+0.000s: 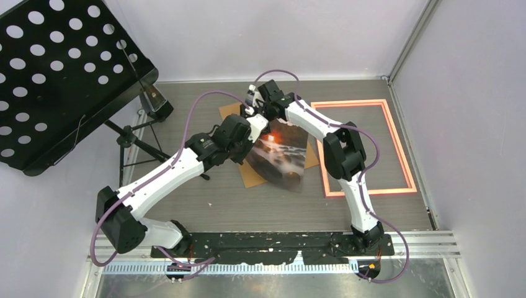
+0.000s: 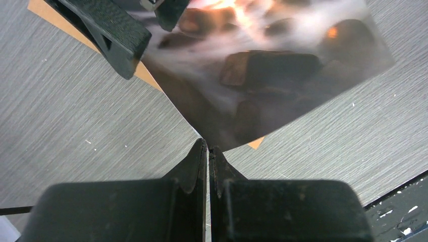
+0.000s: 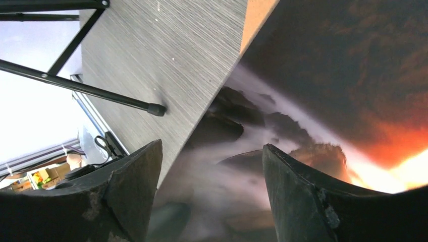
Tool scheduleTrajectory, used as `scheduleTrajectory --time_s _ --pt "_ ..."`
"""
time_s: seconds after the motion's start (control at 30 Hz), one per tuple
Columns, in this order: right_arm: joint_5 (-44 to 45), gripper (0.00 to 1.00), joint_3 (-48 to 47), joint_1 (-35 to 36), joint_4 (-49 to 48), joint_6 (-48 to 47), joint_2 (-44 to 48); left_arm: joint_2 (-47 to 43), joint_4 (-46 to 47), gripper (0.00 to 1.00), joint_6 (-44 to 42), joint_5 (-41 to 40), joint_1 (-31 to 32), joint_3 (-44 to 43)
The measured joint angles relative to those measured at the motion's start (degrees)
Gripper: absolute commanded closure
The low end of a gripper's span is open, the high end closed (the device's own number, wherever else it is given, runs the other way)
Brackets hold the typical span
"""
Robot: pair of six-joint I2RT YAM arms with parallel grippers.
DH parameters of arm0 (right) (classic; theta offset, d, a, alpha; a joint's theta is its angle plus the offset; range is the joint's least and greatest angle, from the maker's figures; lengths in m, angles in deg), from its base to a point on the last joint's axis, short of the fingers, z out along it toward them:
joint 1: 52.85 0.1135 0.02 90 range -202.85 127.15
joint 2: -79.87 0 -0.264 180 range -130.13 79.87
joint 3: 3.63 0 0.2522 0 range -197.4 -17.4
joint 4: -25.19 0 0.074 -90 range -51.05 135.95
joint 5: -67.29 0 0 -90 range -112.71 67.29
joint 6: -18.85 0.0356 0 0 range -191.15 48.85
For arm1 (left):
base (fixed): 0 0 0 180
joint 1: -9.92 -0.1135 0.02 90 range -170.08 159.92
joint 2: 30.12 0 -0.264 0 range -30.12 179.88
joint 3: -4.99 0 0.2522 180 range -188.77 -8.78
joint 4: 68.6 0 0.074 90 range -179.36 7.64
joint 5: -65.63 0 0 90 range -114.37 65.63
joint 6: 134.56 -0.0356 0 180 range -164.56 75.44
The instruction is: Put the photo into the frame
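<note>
From above, the photo [image 1: 282, 155] sits near the middle of the tabletop [image 1: 205, 205]. It bows upward over a brown board [image 1: 248, 177]. The left arm [image 1: 167, 171] and right arm [image 1: 310, 118] meet at the photo's left side. The frame [image 1: 401, 147] lies flat just right of the photo, and grey tabletop shows through its opening. The right arm crosses above the frame's left rail. A black perforated music stand [image 1: 56, 81] stands at the far left.

In the left wrist view, the left fingers [image 2: 194, 166] are pressed together and pinch the photo's near corner. Slivers of the brown board show on either side of that corner. The right fingers [image 2: 116, 35] appear at the top left, spread at the photo's far end.

In the right wrist view, the right fingers are wide apart, with the photo's edge running into the gap between them. Whether either finger touches the print cannot be told. A leg of the music stand rests on the tabletop to the left.
</note>
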Motion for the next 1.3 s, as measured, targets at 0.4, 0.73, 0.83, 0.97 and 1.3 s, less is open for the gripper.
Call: scheduleTrajectory --time_s 0.4,0.73,0.83,0.97,1.3 --pt "2.95 0.43 -1.92 0.37 1.9 -1.75 -1.7 0.92 0.11 1.0 -1.7 -1.31 2.4 0.0" --pt "8.41 0.29 0.39 -1.42 4.55 -7.56 0.85 0.92 2.34 0.86 -1.42 -1.84 1.51 4.39" --pt "11.19 0.28 7.28 -3.21 4.24 -11.34 5.53 0.63 2.51 0.5 0.13 0.96 -1.2 6.54" --pt "16.98 0.28 21.51 -5.03 1.66 -17.84 14.4 1.14 2.8 0.36 4.7 8.07 -9.11 7.5" --pt "29.68 0.28 42.58 -3.37 -4.52 -32.06 24.0 13.25 3.82 0.23 13.66 27.15 -23.67 8.66"
